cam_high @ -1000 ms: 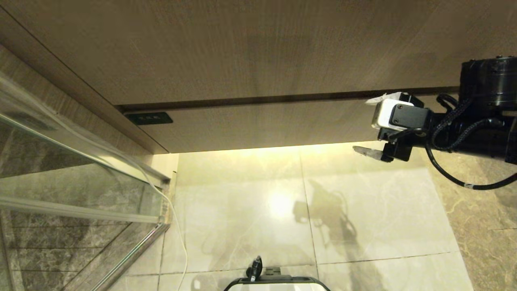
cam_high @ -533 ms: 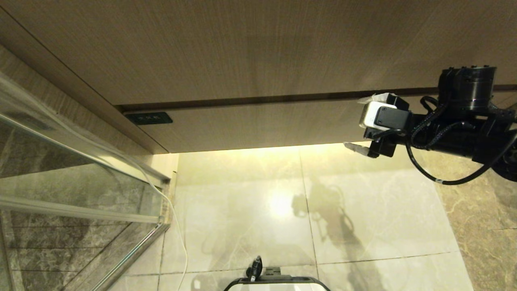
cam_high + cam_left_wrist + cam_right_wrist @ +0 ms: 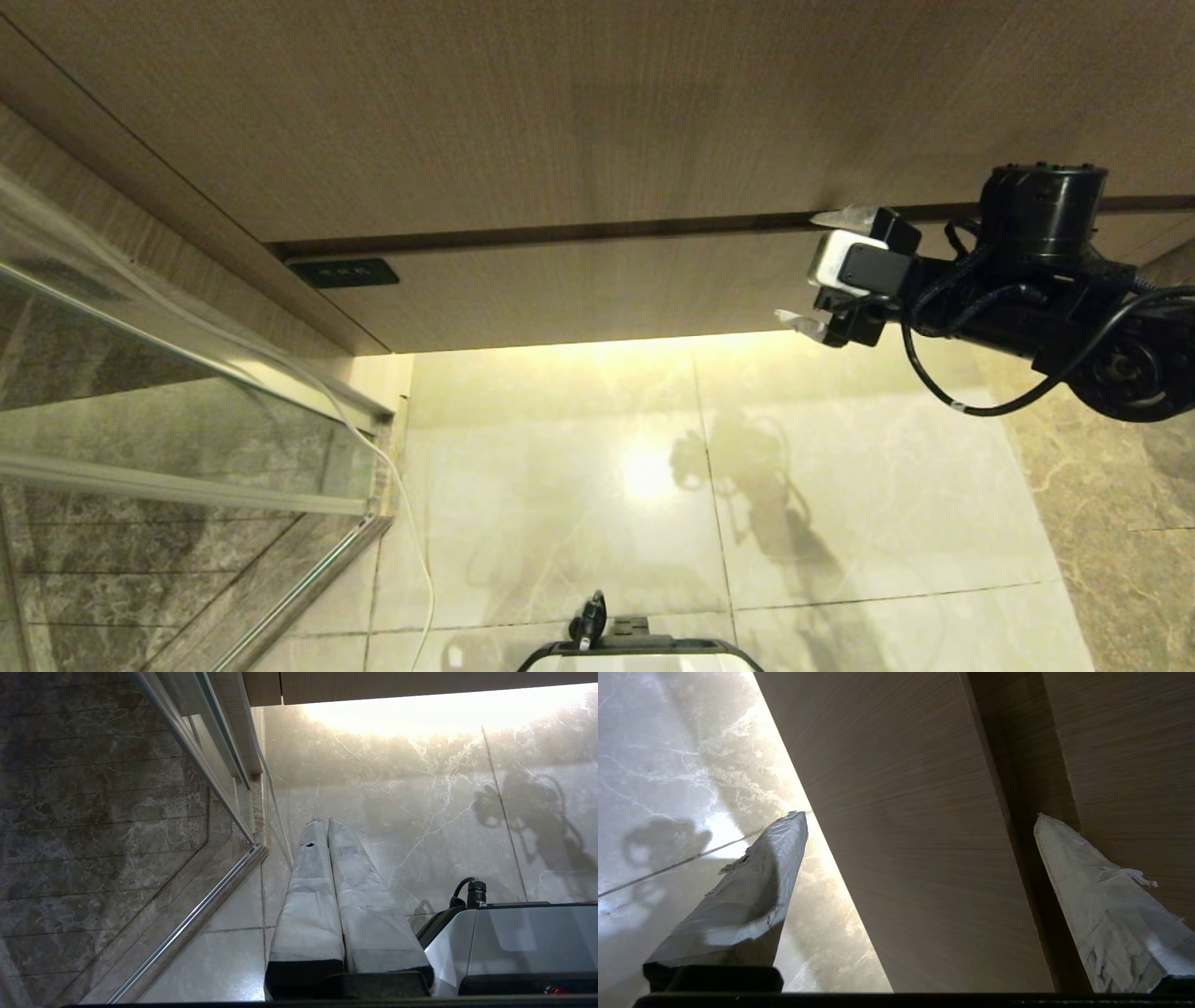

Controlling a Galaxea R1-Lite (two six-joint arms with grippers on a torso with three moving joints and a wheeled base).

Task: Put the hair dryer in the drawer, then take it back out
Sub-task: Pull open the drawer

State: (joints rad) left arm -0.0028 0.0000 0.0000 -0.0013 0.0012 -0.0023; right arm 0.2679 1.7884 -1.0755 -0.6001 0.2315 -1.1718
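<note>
Nearby: glass partition (image 3: 168, 411), white cable (image 3: 411, 532), floor tiles (image 3: 840, 485).

Light brown wood with fine straight grain covers the drawer (image 3: 597, 289), which carries a small dark label plate (image 3: 344, 273). The floor tiles (image 3: 579, 495) are pale cream marble with faint veining, glowing yellow beneath the drawer. The right gripper (image 3: 818, 271) is black with grey-white wrapped fingers (image 3: 756, 886). Dark grey-brown veined marble (image 3: 93, 812) lies behind glass.

right arm (image 3: 1036, 299): black, cylindrical joint, looped black cables | wrist camera (image 3: 834, 259): white block | fingers (image 3: 1101, 914): tapered, grey-white wrapping, frayed | base (image 3: 509, 947): silver-grey shell
</note>
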